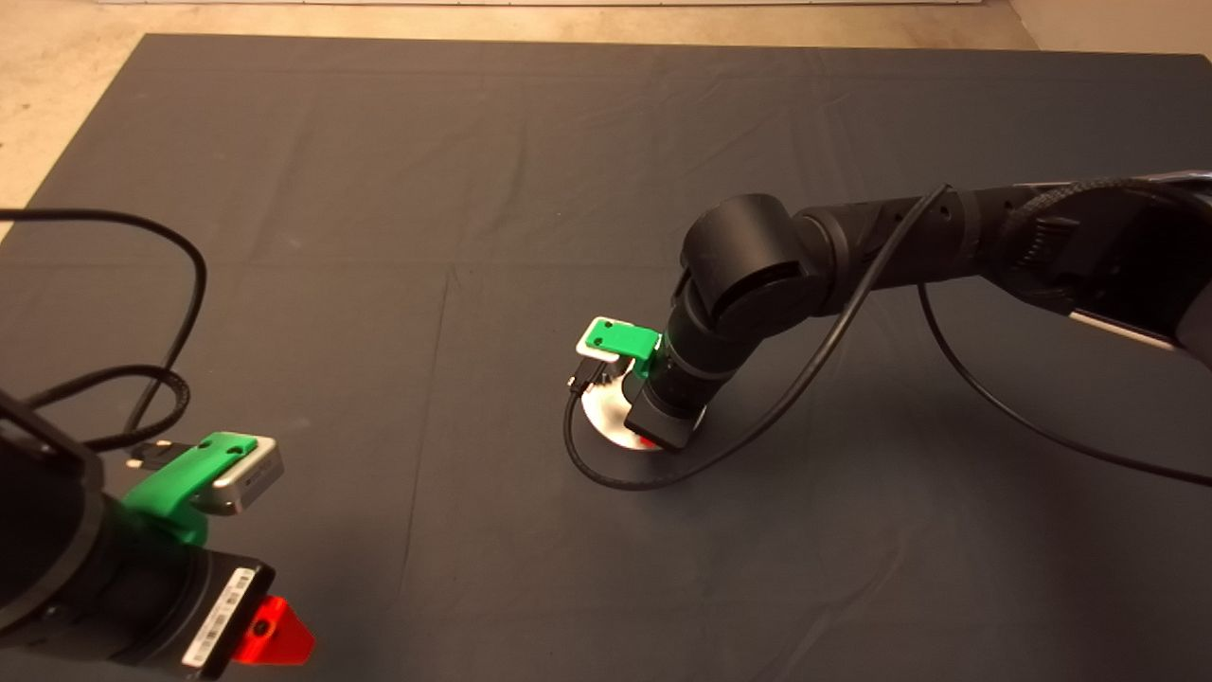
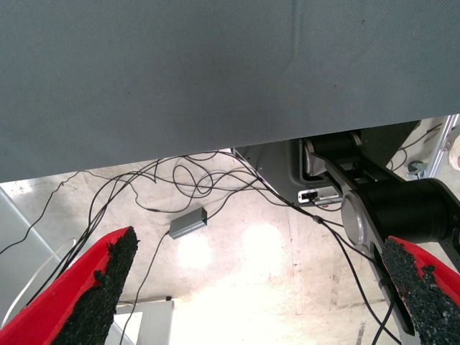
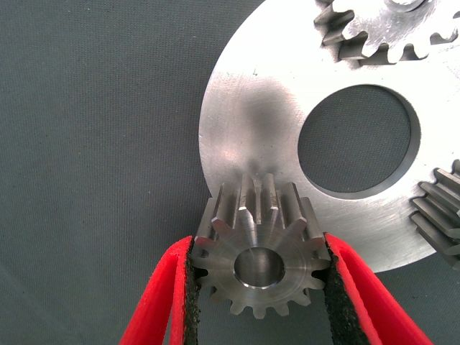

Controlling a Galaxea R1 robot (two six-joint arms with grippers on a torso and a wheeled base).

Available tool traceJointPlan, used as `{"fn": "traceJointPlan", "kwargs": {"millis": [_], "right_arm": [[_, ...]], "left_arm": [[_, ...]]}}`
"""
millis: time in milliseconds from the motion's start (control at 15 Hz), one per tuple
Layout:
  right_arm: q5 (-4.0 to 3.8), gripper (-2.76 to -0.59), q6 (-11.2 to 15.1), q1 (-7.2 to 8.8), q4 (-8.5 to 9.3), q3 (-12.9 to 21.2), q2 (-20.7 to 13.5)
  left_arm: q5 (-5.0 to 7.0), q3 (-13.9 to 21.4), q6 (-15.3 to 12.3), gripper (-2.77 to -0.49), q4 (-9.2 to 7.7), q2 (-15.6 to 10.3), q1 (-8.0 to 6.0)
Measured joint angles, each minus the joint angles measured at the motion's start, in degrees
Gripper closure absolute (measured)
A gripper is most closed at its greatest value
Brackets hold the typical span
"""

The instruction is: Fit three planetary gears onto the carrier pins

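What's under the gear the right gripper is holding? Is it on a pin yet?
Under the held gear, gripped by the right gripper, the silver disc rim and mat show. Whether a pin sits inside its bore can't be told. Two other gears sit on the disc.

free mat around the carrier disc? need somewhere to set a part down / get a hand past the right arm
Bare mat runs across the whole far side, and between the parked left gripper and the disc; the near strip below the looping cable is bare too. Crowded at the disc: the right gripper holds a gear at its rim, with two gears on the disc already.
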Motion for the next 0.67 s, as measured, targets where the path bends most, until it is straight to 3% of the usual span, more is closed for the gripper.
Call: {"fn": "traceJointPlan", "kwargs": {"millis": [267,667], "right_arm": [[-0.52,-0.95,0.02,-0.11,-0.11,0.00,0.52],[-0.33,-0.95,0.02,-0.15,-0.13,0.00,0.89]], "left_arm": [[0.00,0.00,0.00,-2.47,0.00,-0.03,0.00],[0.00,0.00,0.00,-2.47,0.00,-0.18,0.00]]}}
